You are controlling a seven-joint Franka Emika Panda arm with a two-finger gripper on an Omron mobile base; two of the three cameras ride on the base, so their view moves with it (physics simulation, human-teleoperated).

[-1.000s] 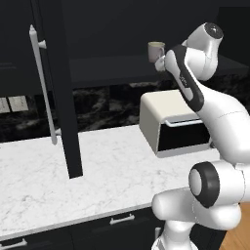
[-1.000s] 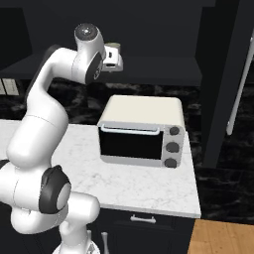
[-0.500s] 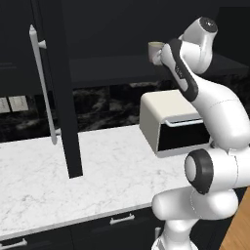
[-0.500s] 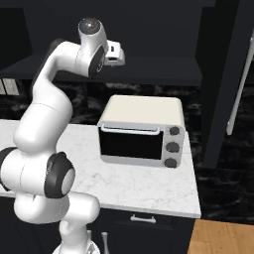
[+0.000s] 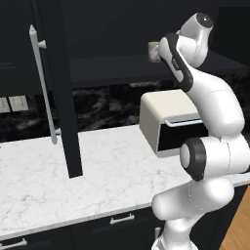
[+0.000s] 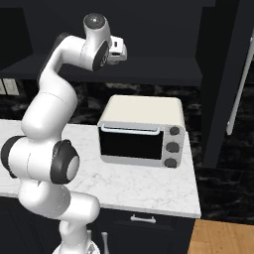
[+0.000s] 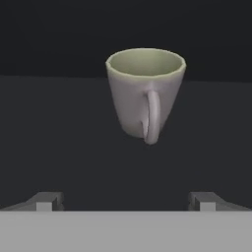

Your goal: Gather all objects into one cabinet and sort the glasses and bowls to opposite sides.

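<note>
The cup (image 7: 145, 93) stands upright on the shelf (image 5: 112, 66) (handle facing the camera), ahead of the fingers (image 7: 47, 201), centred between them, untouched; fingers spread wide.

Two base cameras sit behind the arm, looking forward and down across the white marble counter (image 5: 58, 180). The left one faces the open cabinet door (image 5: 58, 83) and its pale bar handle (image 5: 43, 88), with the toaster oven (image 5: 168, 119) further right. The right one looks from the other side, the toaster oven (image 6: 141, 131) central. Both share the oven, the counter (image 6: 149, 186) and the dark shelf (image 5: 112, 66). The hand camera looks along the gripper (image 7: 125, 202), close to the grey-beige cup (image 7: 145, 91), its handle facing the lens.
</note>
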